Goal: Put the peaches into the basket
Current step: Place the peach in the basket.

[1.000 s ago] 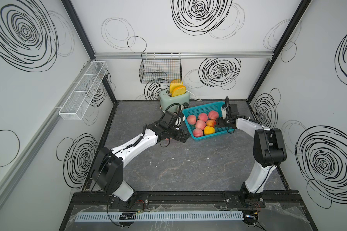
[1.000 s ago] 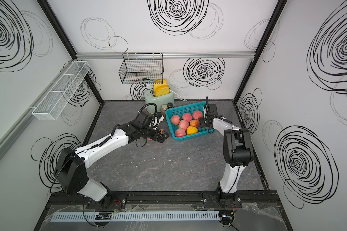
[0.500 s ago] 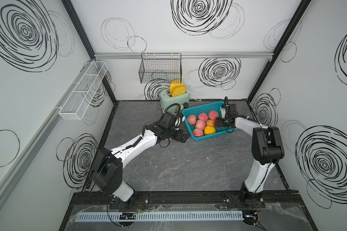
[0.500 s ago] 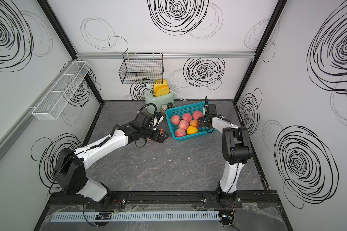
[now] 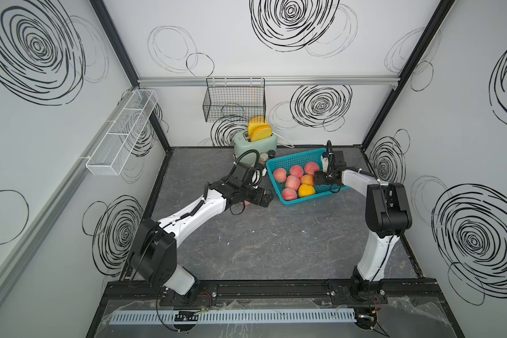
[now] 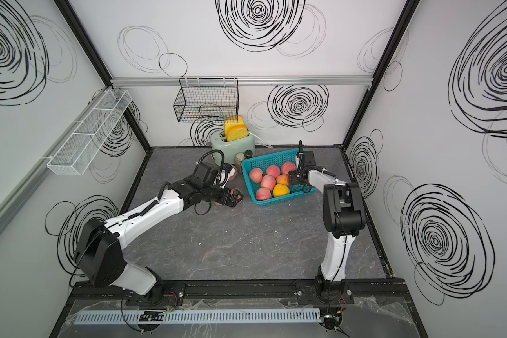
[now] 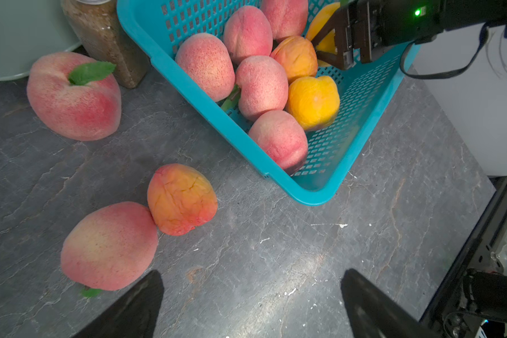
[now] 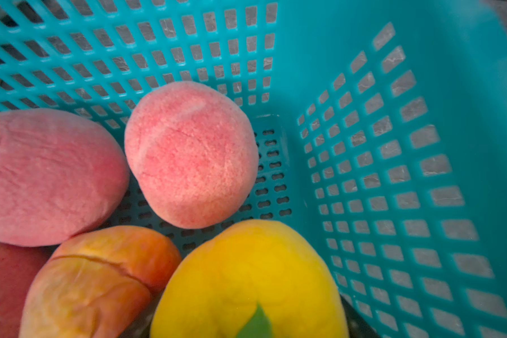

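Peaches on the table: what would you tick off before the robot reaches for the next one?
1. Left gripper open and empty: ok.
2. All peaches in the basket: not ok; three lie on the table.
3. Orange-red peach and pink peach apart: not ok; they touch.
4. Basket room: ok; bare floor shows.
5. Right gripper out of the basket: not ok.
6. Yellow peach let go: cannot tell.

left hand [image 6: 233,198] jaws apart, low over bench [image 6: 246,248] | right hand [image 6: 292,179] inside basket [image 6: 271,159] | peaches [image 6: 268,182] clustered just beside right hand | three peaches [image 6: 232,175] near left hand, outside basket
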